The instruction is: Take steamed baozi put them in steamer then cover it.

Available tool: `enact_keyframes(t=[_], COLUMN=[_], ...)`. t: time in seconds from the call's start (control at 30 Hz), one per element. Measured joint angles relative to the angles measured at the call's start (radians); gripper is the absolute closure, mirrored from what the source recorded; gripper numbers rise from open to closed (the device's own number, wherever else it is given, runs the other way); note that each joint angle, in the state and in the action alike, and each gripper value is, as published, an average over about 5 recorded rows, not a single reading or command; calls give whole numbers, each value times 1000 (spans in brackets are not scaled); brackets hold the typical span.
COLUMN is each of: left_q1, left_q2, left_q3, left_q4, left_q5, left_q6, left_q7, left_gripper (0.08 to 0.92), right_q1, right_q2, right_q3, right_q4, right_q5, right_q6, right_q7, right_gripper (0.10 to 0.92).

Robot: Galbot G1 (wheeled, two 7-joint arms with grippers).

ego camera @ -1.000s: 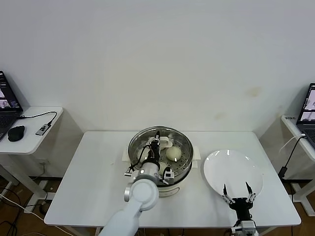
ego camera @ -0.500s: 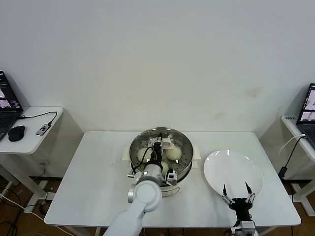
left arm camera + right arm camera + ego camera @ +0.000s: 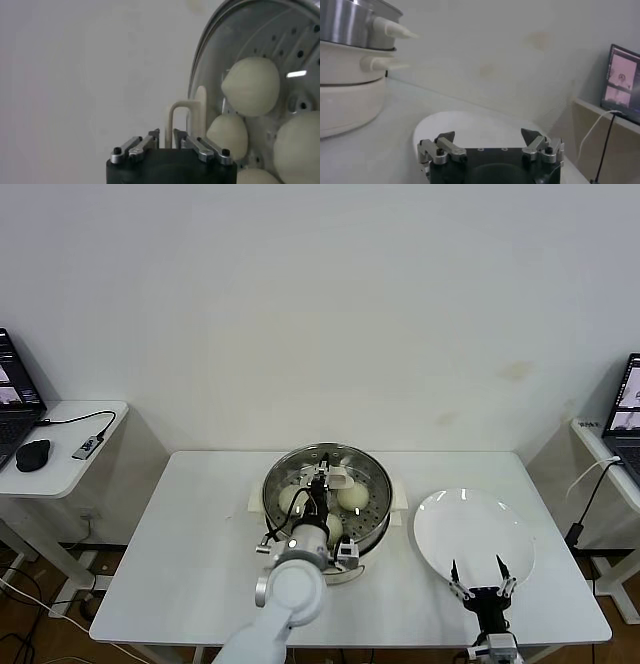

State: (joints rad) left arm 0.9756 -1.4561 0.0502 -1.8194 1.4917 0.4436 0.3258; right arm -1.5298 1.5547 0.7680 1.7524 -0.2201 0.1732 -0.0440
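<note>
Three baozi [image 3: 348, 495] visible in steamer [image 3: 375, 480] mid-counter [image 3: 190, 534], cover [image 3: 324, 481] on top; white plate [image 3: 474, 534] beside. Left hand [image 3: 322, 476] over handle, loosened since earlier. Right hand [image 3: 480, 573] spread, idle.

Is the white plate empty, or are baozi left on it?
Empty: the plate shows bare white all over; the baozi sit in the steamer.
</note>
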Motion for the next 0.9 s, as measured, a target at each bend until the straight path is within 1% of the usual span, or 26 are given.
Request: enact_keyframes(t=[0.27,0.37,0.47,0.57,0.67,0.8,0.9], left_q1=[85,141,218,311,407,527,611], left_q2=[39,65,99,139,165,185,196], left_q3=[-15,-38,-77,-137,-223,-345,-409], left_q4=[-120,-189,-265,-330,-361,-346,-316], left_q5=[-34,-69,-133,-242,-400,-660,-860], left_q6=[-11,-27,-50,-87,-154,-294,-391], left_q7=[-27,-54,-100,-169,-247,-338,-391], left_gripper=[345,258,197,180,177,177,177], right_q1=[-5,-6,-7,-11,-19,-39,-63], right_q2=[-3,-4,-6,-12,-24,-58,-96], right_q3=[-4,-5,-11,-19,-30,-54,-73], right_q4=[1,2,5,12,23,43,61], right_q5=[0,3,14,34,61,107,150], right_q6=[1,4,10,19,24,25,21], right_q7=[-1,0,0,-1,-5,-16,-26], right_gripper=[203,203,203,203,203,203,203])
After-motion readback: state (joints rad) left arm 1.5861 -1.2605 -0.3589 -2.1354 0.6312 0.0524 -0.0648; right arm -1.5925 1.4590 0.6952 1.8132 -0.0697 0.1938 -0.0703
